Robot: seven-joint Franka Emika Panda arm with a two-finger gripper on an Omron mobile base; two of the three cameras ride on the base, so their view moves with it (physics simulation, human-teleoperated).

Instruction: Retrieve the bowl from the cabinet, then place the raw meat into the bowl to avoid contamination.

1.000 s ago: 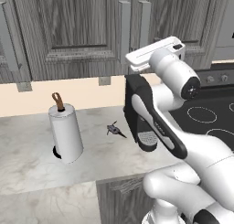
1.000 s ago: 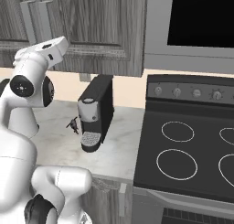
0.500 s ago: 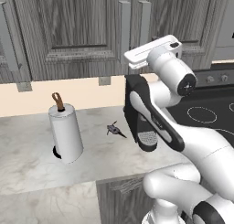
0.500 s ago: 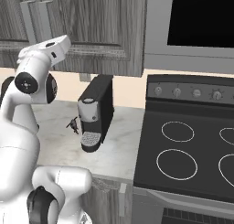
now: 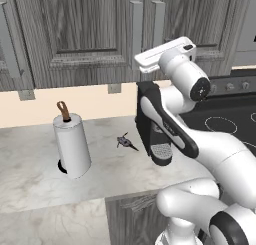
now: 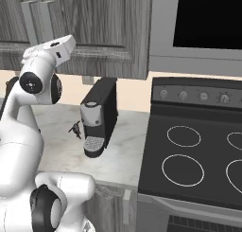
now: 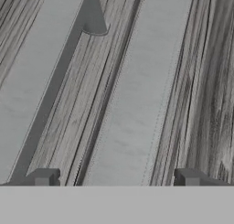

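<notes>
The cabinet (image 5: 95,34) is shut, both doors closed, so the bowl is hidden behind them and cannot be placed beyond that. In the hand view the two light-grey bar handles (image 7: 137,90) run up the picture from about 6 o'clock toward 12 o'clock, and the gripper (image 7: 116,178) sits at their lower end, its fingers (image 7: 43,176) spread wide apart with nothing between them. The nearer handle lies in the gap between the tips, though whether the tips have reached it or hang short of it cannot be told.

Over the last second the hand has tipped up and crept a little closer to the door seam, seen in the left base view as the white hand (image 5: 165,53) rising against the cabinet's lower edge near the paired handles (image 5: 136,29). Nothing else has shifted. I judge this as the approach to the handle: the door is not yet opened.

The raw meat (image 5: 126,142) lies on the marble surface (image 5: 30,174), at roughly 9 o'clock of the coffee machine (image 6: 100,115) and at 3 o'clock of the paper-towel roll (image 5: 72,144), apart from both. The stove (image 6: 198,160) stands just beside the surface, at 3 o'clock of the coffee machine.
</notes>
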